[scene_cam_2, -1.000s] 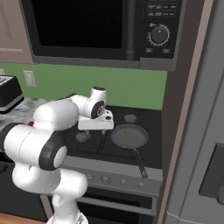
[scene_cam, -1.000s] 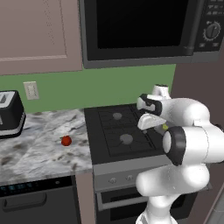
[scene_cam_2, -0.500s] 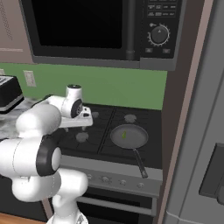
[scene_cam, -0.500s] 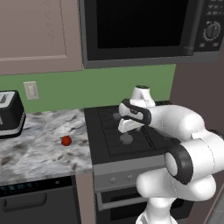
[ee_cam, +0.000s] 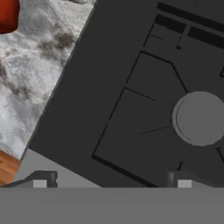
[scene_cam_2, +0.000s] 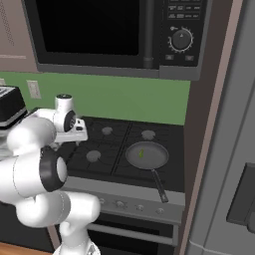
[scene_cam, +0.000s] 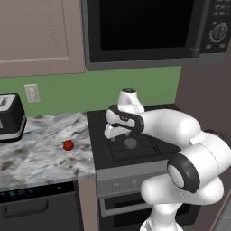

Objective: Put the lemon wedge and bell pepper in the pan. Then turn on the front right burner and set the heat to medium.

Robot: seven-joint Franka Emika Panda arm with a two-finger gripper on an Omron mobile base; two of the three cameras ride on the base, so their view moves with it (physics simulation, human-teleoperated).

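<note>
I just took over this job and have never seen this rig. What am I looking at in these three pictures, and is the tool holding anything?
It is a white robot arm on a driving base in a rendered kitchen. Two cameras sit behind the arm, left and right; the third looks along the tool. The tool hangs over the left side of the black cooktop, fingers spread, holding nothing. The pan sits on the front right burner with the lemon wedge already inside. The bell pepper lies on the marble counter left of the stove; the hand view shows it at top left. A toaster stands further left.
</note>
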